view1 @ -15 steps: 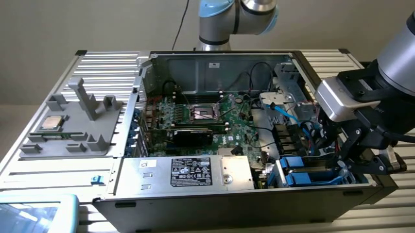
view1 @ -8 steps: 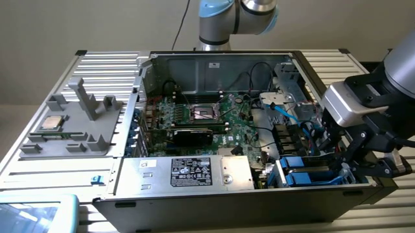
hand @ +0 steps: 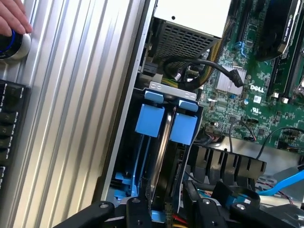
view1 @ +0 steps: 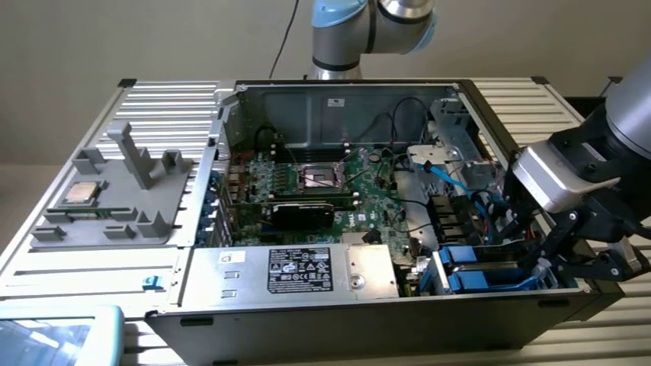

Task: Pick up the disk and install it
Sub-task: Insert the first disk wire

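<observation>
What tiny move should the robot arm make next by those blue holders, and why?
Probably a slow, straight push down into the slot. The black tool hangs right over the grey metal drive bay, where two blue plastic carriers stand side by side. A light-blue flat cable lies close by, so sideways moves look risky.

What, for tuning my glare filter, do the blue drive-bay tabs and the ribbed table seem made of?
Blue drive-bay tabs: likely moulded plastic, matte, evenly bright blue with rounded edges. Ribbed table: probably aluminium, satin silver, with straight parallel grooves catching light.
</observation>
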Robot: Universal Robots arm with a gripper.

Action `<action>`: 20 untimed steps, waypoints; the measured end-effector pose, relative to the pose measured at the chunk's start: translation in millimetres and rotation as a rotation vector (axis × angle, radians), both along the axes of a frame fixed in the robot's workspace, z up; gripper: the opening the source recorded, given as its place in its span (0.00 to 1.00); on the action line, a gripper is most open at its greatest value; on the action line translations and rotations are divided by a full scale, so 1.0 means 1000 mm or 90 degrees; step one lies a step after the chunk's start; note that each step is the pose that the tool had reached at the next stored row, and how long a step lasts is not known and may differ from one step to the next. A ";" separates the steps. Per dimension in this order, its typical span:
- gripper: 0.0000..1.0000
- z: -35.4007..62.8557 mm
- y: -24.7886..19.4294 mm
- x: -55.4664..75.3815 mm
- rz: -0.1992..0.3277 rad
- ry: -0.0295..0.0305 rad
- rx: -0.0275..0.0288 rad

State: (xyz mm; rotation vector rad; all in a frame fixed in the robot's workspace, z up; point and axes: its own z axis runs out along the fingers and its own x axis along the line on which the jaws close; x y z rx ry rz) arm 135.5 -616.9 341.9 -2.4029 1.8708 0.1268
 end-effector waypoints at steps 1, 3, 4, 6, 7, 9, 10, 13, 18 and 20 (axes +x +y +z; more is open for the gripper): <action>0.40 -0.0003 0.0000 0.000 0.004 0.0001 0.0018; 0.40 -0.0008 0.0005 0.000 0.005 0.0001 0.0048; 0.40 -0.0010 0.0008 0.000 0.005 0.0001 0.0058; 0.40 -0.0014 0.0011 0.000 0.006 0.0001 0.0083; 0.40 -0.0015 0.0011 0.000 0.007 0.0002 0.0105; 0.40 -0.0015 0.0010 0.000 0.007 0.0006 0.0139; 0.40 -0.0016 0.0010 0.000 0.008 0.0010 0.0154; 0.40 -0.0027 0.0011 0.001 0.012 0.0033 0.0170; 0.40 -0.0038 0.0010 0.003 0.018 0.0069 0.0199; 0.40 -0.0044 0.0011 0.004 0.020 0.0078 0.0211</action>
